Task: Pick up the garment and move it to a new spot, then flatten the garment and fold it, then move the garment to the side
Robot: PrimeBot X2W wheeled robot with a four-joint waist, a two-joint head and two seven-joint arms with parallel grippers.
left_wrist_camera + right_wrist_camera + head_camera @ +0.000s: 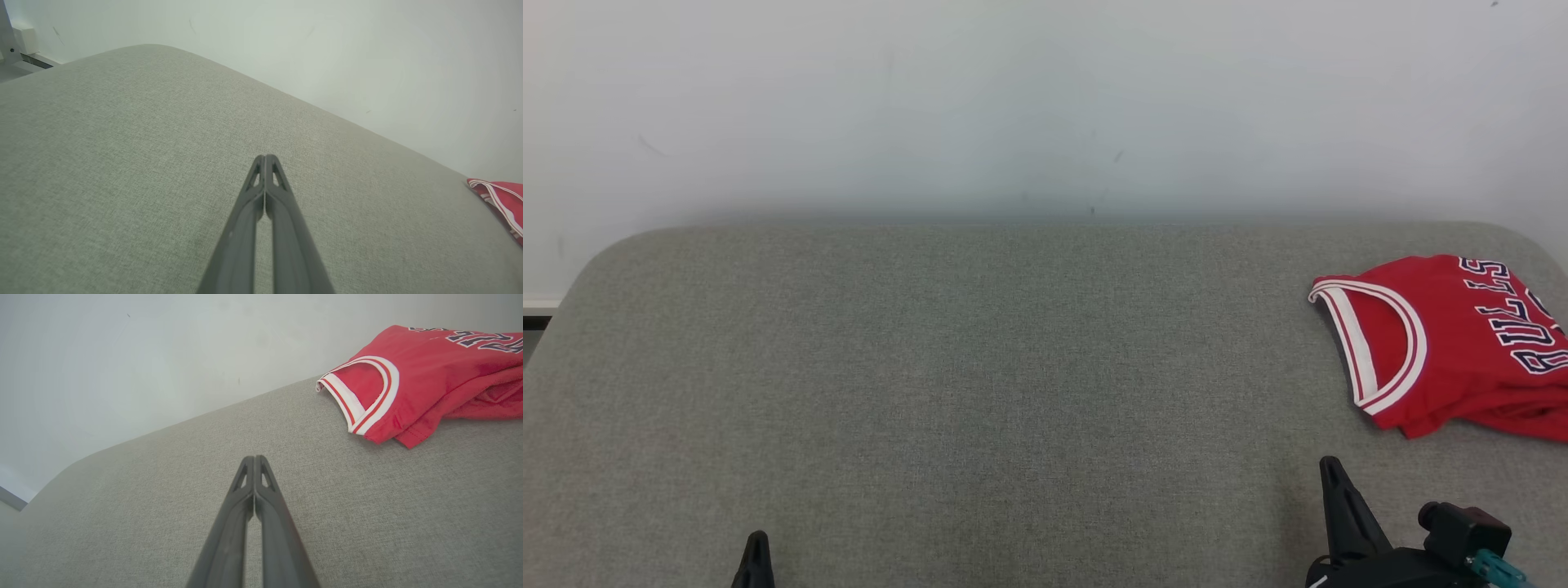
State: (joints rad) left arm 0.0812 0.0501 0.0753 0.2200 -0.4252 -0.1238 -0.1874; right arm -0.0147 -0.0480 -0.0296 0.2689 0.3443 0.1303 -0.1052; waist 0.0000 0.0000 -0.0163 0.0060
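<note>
Head view placed the red sleeveless basketball jersey with white-and-red trim and dark lettering at the far right of the grey fabric-covered counter, partly cut off by the frame. The right end effector sat near it but apart, and the left end effector was well away at the lower left. Both had their dark fingers pressed together on nothing. The likeliest trouble, as I judged it, was that closed fingers driven at the cloth would only shove or bunch it, so they needed to part first. A pinch on the top layer alone might have lifted the jersey twisted and made flattening harder. It also seemed close to the counter's rounded right corner, where a sideways nudge could slide it off. The jersey lay rumpled and doubled over on itself. The banded neckline gaped toward the left, the lettering ran sideways, and a hem was bunched underneath on the near side. Its fabric looked thin, smooth and probably slippery.
</note>
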